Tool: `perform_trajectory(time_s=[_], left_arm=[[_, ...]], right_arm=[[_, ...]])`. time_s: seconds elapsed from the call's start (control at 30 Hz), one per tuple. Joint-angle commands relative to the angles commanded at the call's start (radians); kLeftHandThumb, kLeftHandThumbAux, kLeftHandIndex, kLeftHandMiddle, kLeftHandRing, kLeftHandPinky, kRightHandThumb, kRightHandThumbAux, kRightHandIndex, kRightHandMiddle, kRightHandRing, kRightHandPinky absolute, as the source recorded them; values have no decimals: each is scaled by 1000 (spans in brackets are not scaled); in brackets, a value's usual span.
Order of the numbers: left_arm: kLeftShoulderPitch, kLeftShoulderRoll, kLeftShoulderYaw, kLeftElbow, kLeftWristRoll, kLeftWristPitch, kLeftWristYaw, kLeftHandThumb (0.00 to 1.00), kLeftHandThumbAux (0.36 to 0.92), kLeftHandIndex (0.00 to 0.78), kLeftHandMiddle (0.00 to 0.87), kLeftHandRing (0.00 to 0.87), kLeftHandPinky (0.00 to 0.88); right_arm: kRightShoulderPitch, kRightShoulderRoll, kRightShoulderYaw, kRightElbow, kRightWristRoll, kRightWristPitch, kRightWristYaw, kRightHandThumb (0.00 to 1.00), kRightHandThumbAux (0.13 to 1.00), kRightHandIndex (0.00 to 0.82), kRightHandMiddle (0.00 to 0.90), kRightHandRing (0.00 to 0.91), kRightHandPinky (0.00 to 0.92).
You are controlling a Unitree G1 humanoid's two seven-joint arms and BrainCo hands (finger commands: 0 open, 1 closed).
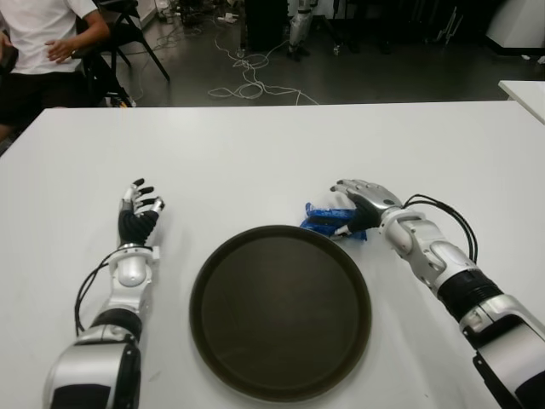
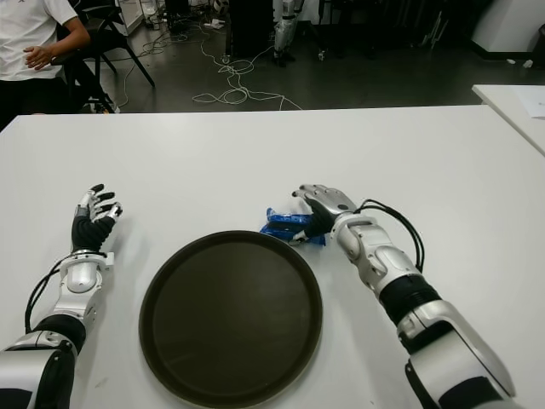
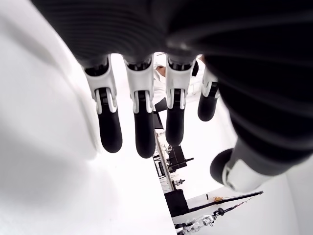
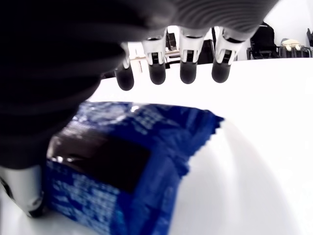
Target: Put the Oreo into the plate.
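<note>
A blue Oreo packet (image 1: 326,221) lies on the white table (image 1: 255,153), just past the far right rim of the round dark plate (image 1: 281,315). My right hand (image 1: 356,203) hovers over the packet from the right. In the right wrist view its fingers (image 4: 188,68) stretch out straight above the packet (image 4: 132,156), and the thumb shows low beside the wrapper without closing on it. My left hand (image 1: 139,209) shows to the left of the plate with its fingers (image 3: 139,122) spread and nothing in them.
A person in a white shirt (image 1: 38,34) sits beyond the table's far left corner. Cables (image 1: 247,81) trail on the floor behind. A second white table (image 1: 526,92) shows at the far right.
</note>
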Motion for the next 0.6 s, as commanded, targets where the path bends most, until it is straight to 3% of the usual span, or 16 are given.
perform_trajectory(time_s=[0.2, 0.37, 0.6], left_arm=[[0, -1, 1, 0, 0, 3, 5, 308, 645, 158, 245, 275, 307], [-1, -2, 1, 0, 1, 5, 6, 296, 650, 155, 239, 268, 299], [-1, -1, -1, 1, 5, 7, 11, 272, 637, 150, 230, 264, 300]], right_arm=[[-29, -12, 47, -26, -16, 56, 167, 0, 577, 7, 23, 42, 55], [-33, -17, 55, -52, -20, 84, 228, 0, 568, 17, 49, 59, 66], [-29, -27, 61, -83, -24, 101, 260, 0, 540, 27, 92, 103, 154]])
